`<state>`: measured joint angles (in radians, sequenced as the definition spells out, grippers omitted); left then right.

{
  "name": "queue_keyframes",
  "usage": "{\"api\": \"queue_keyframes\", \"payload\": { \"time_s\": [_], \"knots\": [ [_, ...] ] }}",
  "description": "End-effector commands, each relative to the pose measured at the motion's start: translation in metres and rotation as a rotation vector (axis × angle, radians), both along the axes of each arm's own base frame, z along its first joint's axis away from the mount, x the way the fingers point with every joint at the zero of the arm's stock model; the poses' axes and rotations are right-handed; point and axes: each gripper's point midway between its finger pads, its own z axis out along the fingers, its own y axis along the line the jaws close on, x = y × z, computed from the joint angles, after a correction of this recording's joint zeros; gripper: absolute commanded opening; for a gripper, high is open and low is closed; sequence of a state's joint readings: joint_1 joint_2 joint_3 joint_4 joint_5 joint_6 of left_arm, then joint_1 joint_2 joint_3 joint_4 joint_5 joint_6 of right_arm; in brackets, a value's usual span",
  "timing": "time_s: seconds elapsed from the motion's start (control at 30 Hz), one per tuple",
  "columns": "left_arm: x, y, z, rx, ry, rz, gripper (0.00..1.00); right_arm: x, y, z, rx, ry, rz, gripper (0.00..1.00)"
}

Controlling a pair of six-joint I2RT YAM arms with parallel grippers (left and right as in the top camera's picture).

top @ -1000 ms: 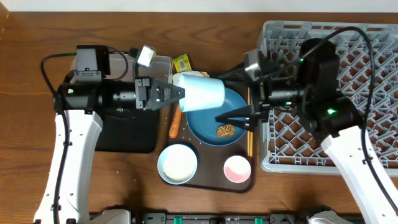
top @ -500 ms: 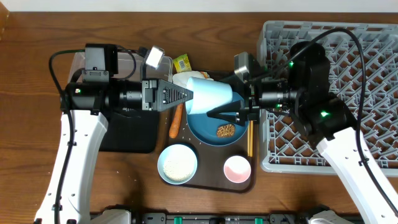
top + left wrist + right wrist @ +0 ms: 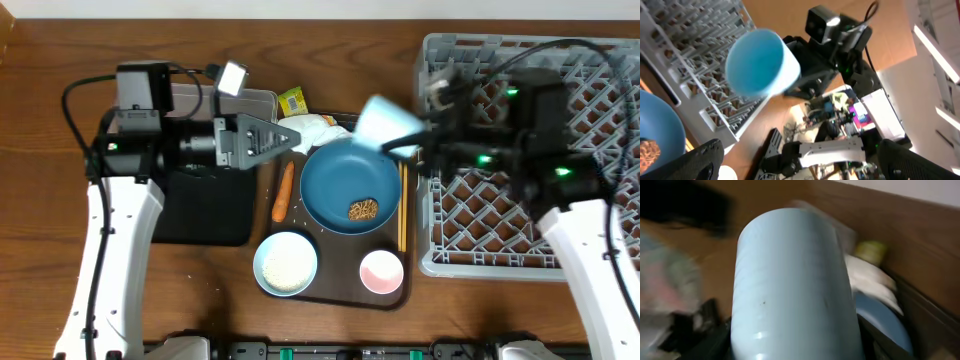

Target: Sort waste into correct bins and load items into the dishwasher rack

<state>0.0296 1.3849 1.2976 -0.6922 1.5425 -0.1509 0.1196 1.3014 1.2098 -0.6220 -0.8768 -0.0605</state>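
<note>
My right gripper (image 3: 400, 140) is shut on a pale blue cup (image 3: 385, 125), which hangs tilted in the air between the blue plate (image 3: 335, 180) and the grey dishwasher rack (image 3: 560, 235). The cup (image 3: 795, 280) fills the right wrist view, with dark fingers at both sides of it. My left gripper (image 3: 285, 142) stands open and empty just left of the cup, over the crumpled white tissue (image 3: 318, 128). In the left wrist view the cup (image 3: 762, 62) floats free ahead of the wide-spread fingers (image 3: 700, 160).
Brown scraps (image 3: 363, 209) lie on the plate. A carrot (image 3: 284, 192), a white bowl of rice (image 3: 286, 263), a pink cup (image 3: 381, 271) and chopsticks (image 3: 403, 205) rest on the brown serving tray (image 3: 335, 288). A yellow-green packet (image 3: 292, 100), clear tub (image 3: 255, 100) and black tray (image 3: 205, 210) sit at left.
The left gripper let go of the blue cup and drew back left. The right gripper closed on the cup and carried it right toward the rack.
</note>
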Motion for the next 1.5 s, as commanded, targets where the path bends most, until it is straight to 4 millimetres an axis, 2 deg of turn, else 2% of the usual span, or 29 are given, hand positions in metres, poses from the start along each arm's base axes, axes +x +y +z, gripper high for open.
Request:
{"api": "queue_keyframes", "payload": {
  "time_s": [0.0, 0.07, 0.1, 0.17, 0.23, 0.3, 0.37, 0.47, 0.53, 0.7, 0.8, 1.0, 1.13, 1.17, 1.27, 1.37, 1.47],
  "knots": [
    [0.002, 0.008, 0.008, -0.012, -0.014, 0.019, 0.98, 0.019, -0.064, -0.001, -0.087, 0.036, -0.292, 0.43],
    [0.004, 0.011, 0.008, -0.012, -0.014, 0.029, 0.98, 0.024, -0.098, -0.011, -0.123, 0.101, -0.450, 0.46],
    [0.004, 0.012, 0.008, -0.012, -0.014, 0.031, 0.98, 0.026, -0.123, -0.019, -0.147, 0.148, -0.558, 0.45],
    [0.004, 0.012, 0.008, -0.012, -0.015, 0.032, 0.98, 0.025, -0.155, -0.030, -0.180, 0.218, -0.706, 0.45],
    [0.004, 0.012, 0.008, -0.012, -0.015, 0.032, 0.98, 0.018, -0.198, -0.047, -0.226, 0.325, -0.924, 0.45],
    [0.004, 0.012, 0.008, -0.012, -0.015, 0.032, 0.98, 0.004, -0.233, -0.060, -0.253, 0.424, -1.117, 0.47],
    [0.004, 0.012, 0.008, -0.011, -0.015, 0.032, 0.98, -0.009, -0.257, -0.069, -0.282, 0.486, -1.232, 0.47],
    [0.004, 0.012, 0.008, -0.011, -0.015, 0.033, 0.98, -0.023, -0.278, -0.078, -0.305, 0.551, -1.310, 0.47],
    [0.005, 0.012, 0.007, -0.006, -0.014, 0.037, 0.98, -0.032, -0.285, -0.086, -0.311, 0.604, -1.330, 0.47],
    [0.007, 0.012, 0.004, 0.008, -0.011, 0.049, 0.98, -0.056, -0.288, -0.109, -0.360, 0.768, -1.334, 0.49],
    [0.007, 0.012, 0.004, 0.008, -0.011, 0.049, 0.98, -0.067, -0.292, -0.122, -0.424, 0.840, -1.342, 0.54],
    [0.007, 0.012, 0.004, 0.008, -0.012, 0.050, 0.98, -0.071, -0.288, -0.145, -0.450, 0.959, -1.300, 0.55],
    [0.008, 0.012, 0.003, 0.013, -0.011, 0.054, 0.98, -0.069, -0.275, -0.158, -0.409, 1.041, -1.229, 0.56],
    [0.008, 0.012, 0.003, 0.013, -0.010, 0.054, 0.98, -0.071, -0.274, -0.161, -0.415, 1.057, -1.221, 0.58],
    [0.008, 0.012, 0.003, 0.013, -0.009, 0.054, 0.98, -0.069, -0.272, -0.164, -0.405, 1.069, -1.209, 0.75],
    [0.008, 0.012, 0.003, 0.014, -0.009, 0.054, 0.98, -0.058, -0.264, -0.157, -0.332, 1.038, -1.182, 0.82],
    [0.007, 0.009, 0.002, 0.018, -0.023, 0.046, 0.98, -0.047, -0.257, -0.139, -0.276, 0.964, -1.145, 0.88]
  ]
}}
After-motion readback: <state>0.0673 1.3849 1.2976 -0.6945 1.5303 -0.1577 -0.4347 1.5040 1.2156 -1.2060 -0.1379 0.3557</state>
